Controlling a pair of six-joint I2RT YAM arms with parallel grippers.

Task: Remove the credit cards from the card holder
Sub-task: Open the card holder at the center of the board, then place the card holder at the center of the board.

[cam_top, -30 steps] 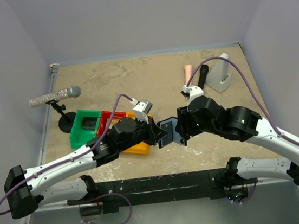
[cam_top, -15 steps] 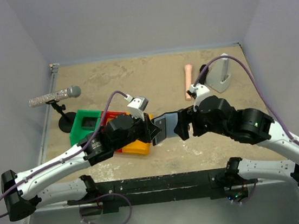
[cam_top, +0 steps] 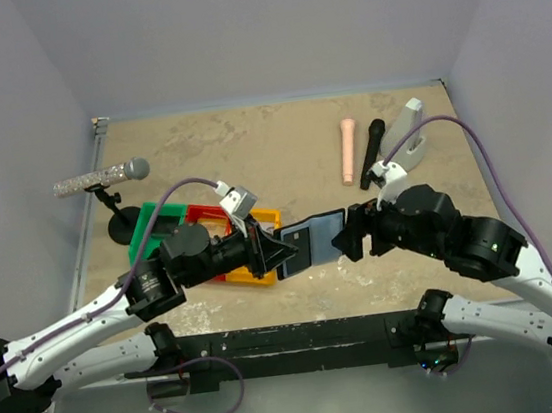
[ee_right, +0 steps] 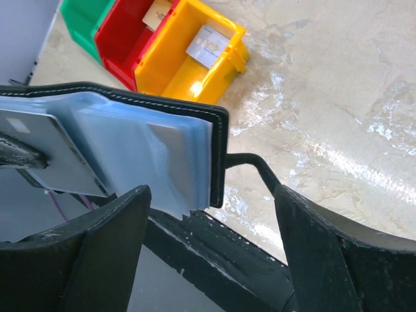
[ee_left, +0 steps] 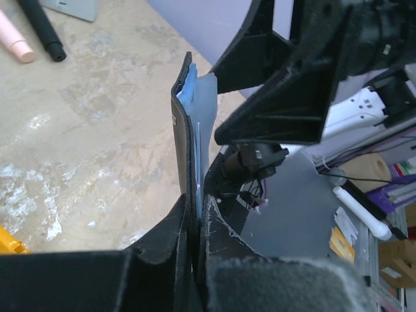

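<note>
The card holder (cam_top: 315,234), a black wallet with pale blue sleeves, hangs spread open above the table's near middle. My left gripper (cam_top: 280,251) is shut on its left edge, and in the left wrist view the jaws (ee_left: 195,211) pinch the black cover (ee_left: 184,130). My right gripper (cam_top: 347,239) stands open at its right end. In the right wrist view the holder's free edge (ee_right: 218,156) and side tab (ee_right: 253,166) lie between the spread fingers (ee_right: 110,247), untouched. A grey card (ee_right: 52,156) shows in a sleeve. A silvery credit card (ee_right: 208,45) lies in the yellow bin, a tan one (ee_right: 156,13) in the red.
The joined green (cam_top: 154,237), red (cam_top: 202,216) and yellow (cam_top: 262,218) bins sit under my left arm. A microphone on a stand (cam_top: 101,178) is at the back left. A pink stick (cam_top: 349,150), a black pen (cam_top: 371,152) and a white block (cam_top: 407,140) lie back right.
My right gripper has opened and let go of the card holder's right end. Both arms have drawn apart, and the holder now hangs wider open from my left gripper.
</note>
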